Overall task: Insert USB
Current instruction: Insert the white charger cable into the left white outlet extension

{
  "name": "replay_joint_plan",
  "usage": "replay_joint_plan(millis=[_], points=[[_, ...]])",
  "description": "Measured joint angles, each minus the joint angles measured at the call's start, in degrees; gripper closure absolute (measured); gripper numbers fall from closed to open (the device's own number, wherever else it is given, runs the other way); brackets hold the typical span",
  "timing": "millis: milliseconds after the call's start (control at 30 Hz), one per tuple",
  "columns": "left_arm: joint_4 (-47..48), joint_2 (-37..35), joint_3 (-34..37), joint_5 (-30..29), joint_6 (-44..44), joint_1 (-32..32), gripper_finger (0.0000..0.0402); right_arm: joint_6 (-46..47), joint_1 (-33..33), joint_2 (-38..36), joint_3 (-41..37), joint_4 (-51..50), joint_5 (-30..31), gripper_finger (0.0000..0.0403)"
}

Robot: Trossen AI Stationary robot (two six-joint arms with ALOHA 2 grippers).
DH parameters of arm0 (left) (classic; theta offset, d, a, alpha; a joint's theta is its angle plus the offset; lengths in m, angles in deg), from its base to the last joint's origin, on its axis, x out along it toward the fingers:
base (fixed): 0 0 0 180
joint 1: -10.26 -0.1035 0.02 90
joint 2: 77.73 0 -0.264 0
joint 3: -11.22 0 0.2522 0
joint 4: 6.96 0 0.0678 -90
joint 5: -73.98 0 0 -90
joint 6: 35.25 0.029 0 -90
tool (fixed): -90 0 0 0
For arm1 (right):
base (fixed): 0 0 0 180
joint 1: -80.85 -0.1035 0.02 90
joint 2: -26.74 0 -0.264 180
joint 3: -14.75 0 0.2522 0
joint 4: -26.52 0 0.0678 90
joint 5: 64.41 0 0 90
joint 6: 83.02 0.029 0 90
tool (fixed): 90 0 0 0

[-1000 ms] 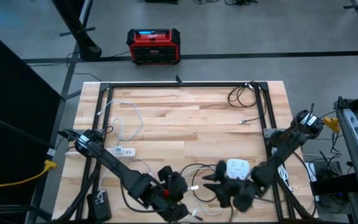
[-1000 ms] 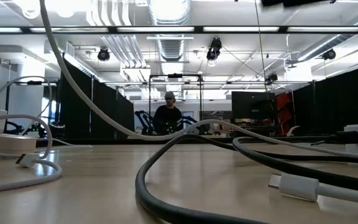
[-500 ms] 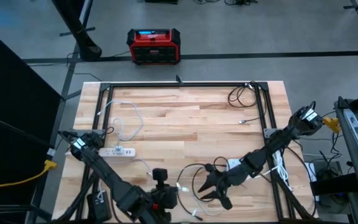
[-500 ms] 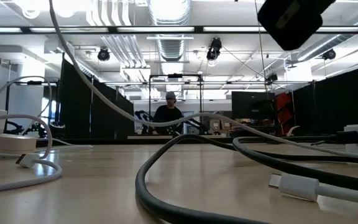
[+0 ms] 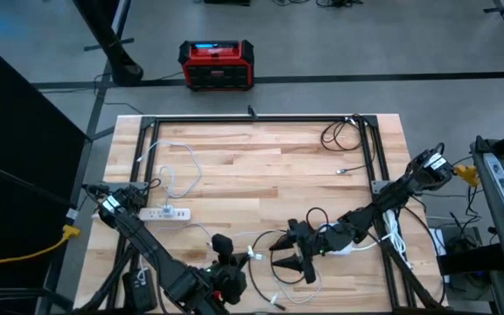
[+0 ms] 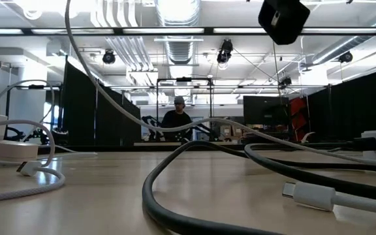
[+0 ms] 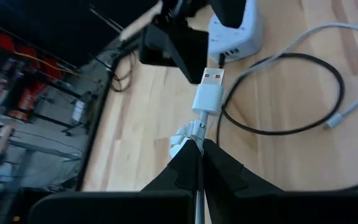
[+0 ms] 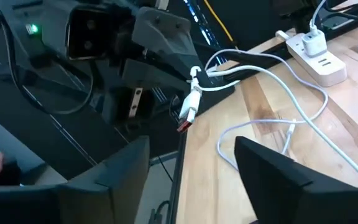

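The left gripper point(image 7: 197, 163) is sitting near the front edge of the wooden table point(image 5: 261, 166), its fingers pressed together and pinching the white cable just behind the USB plug point(image 7: 207, 92). The plug is pointing forward, clear of the table surface, with its metal end and red insert facing away from the gripper (the red tip is also showing in the right wrist view point(image 8: 187, 112)). Just ahead of the plug, the white charger block point(image 7: 235, 34) is lying on the table with its row of ports facing the plug; plug and ports are near each other but not touching.

The right gripper point(image 5: 289, 255) is hovering beside the charger block point(image 5: 338, 246), to its left in the high view, with its fingers spread wide and holding nothing. It is facing the left gripper across a small gap.

A black cable point(image 7: 291, 93) is looping on the wood beside the charger. A white power strip point(image 5: 166, 213) is lying at the table's left side, well apart from both grippers. A person point(image 6: 177, 121) is sitting far back in the room behind the table.
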Motion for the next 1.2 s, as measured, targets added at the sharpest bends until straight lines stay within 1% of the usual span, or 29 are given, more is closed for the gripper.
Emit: replay_joint_plan(millis=[167, 500, 700, 900, 1200], points=[[-0.48, 0.0, 0.0, -0.42, 0.4, -0.02, 0.0402, 0.95, 0.74, 0.1, 1.13, -0.05, 0.03, 0.0153], [-2.74, 0.0, 0.0, -0.57, 0.61, -0.11, 0.0402, 1.49, 0.97, 0.1, 3.08, -0.13, -0.68, 0.0183], [-2.92, 0.0, 0.0, -0.56, 0.61, -0.37, 0.0402, 1.95, 0.97, 0.1, 3.87, -2.31, -1.58, 0.0199], [-3.25, 0.0, 0.0, -0.55, 0.61, -0.68, 0.0402, 3.88, 1.06, 0.12, 3.89, -2.89, -3.01, 0.0203], [-3.75, 0.0, 0.0, -0.49, 0.6, -0.98, 0.0402, 3.94, 1.04, 0.12, 3.89, -3.92, -3.03, 0.0207]])
